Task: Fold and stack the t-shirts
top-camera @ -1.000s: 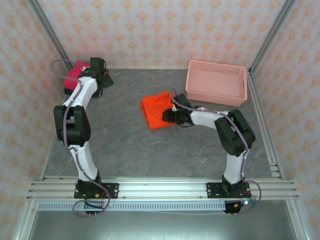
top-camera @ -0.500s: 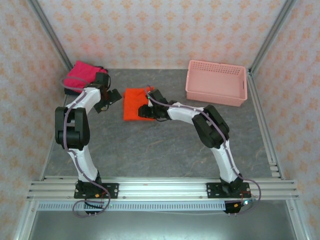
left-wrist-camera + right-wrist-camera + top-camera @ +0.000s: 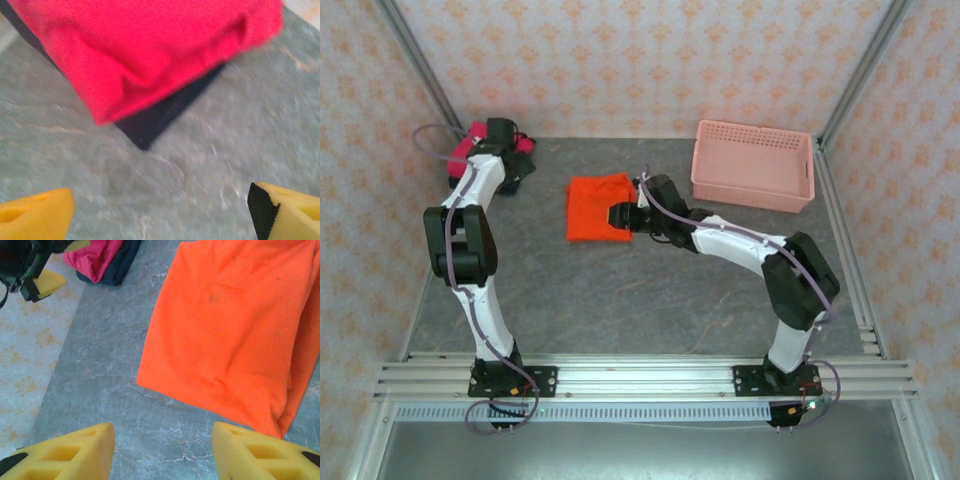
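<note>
A folded orange t-shirt (image 3: 597, 207) lies flat in the middle of the table, also seen in the right wrist view (image 3: 235, 325). My right gripper (image 3: 620, 215) (image 3: 162, 452) hangs at its right edge, open, with bare table between the fingers. In the far left corner the magenta t-shirt (image 3: 465, 150) (image 3: 150, 45) lies on the dark navy t-shirt (image 3: 150, 125). Beside that stack is my left gripper (image 3: 512, 162) (image 3: 160, 215), open wide over bare table and holding nothing. The stack (image 3: 102, 260) also appears in the right wrist view.
A pink lattice basket (image 3: 755, 165) stands at the back right. The grey table (image 3: 620, 290) is bounded by patterned walls and slanted metal posts. The arm bases sit on the rail at the near edge.
The orange t-shirt has been slid left toward the stack. My right gripper has opened, let go and drawn back to its right edge. The left gripper swung out, then returned to the stack.
</note>
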Robot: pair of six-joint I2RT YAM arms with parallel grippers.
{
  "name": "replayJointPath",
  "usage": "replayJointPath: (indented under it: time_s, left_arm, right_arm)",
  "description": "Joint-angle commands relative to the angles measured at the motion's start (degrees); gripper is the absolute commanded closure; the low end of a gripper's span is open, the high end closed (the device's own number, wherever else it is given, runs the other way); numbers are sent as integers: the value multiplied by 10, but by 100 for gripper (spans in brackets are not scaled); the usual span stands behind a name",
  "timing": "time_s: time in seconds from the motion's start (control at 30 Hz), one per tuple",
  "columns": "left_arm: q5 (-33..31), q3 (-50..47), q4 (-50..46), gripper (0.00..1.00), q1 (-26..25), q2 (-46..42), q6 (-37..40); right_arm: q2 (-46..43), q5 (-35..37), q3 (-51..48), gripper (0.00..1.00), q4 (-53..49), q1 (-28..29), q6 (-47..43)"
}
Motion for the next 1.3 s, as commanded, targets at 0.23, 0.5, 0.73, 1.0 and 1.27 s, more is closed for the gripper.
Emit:
replayJointPath:
  time_s: [0.23, 0.5, 0.73, 1.0, 1.27]
  left_arm:
    - [-50, 192, -126, 34, 28, 178, -113]
    - [-8, 263, -140, 59, 47, 251, -179]
    - [19, 170, -107, 100, 50, 209, -254]
    - [-16, -39, -35, 100, 20, 67, -305]
    - [-13, -188, 3, 100, -22, -15, -335]
  right_arm:
    - [-19, 20, -27, 45, 12, -2, -5]
    - [-30, 26, -46, 45, 8, -2, -7]
    - [-35, 31, -51, 45, 4, -3, -7]
    - [-41, 27, -53, 45, 0, -3, -11]
    - [-37, 21, -50, 45, 7, -3, -7]
